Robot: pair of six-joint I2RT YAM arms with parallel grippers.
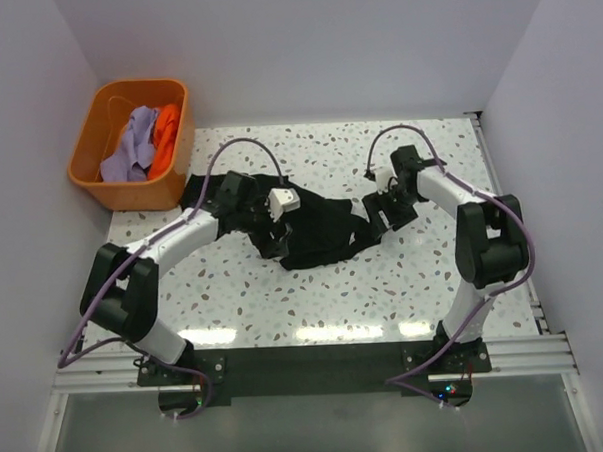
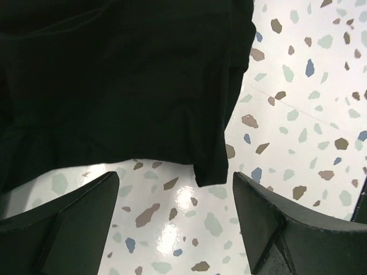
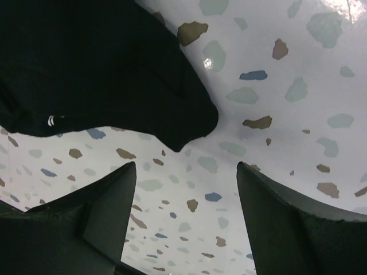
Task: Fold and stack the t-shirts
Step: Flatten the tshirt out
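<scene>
Black t-shirt (image 1: pixel 322 235) bunched on the table (image 1: pixel 414 281), left hand (image 2: pixel 175 186) and right hand (image 3: pixel 186 172) both spread and empty just off its edges — risk: closing short pinches air, or snags doubled layers.

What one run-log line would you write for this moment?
left gripper: open, near black t-shirt edge | right gripper: open, near its other side | shirt: bunched, unfolded

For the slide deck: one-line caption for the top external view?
Left gripper and right gripper hover over the black t-shirt on the table, jaws open; lavender shirt and orange shirt in the orange tub.
</scene>
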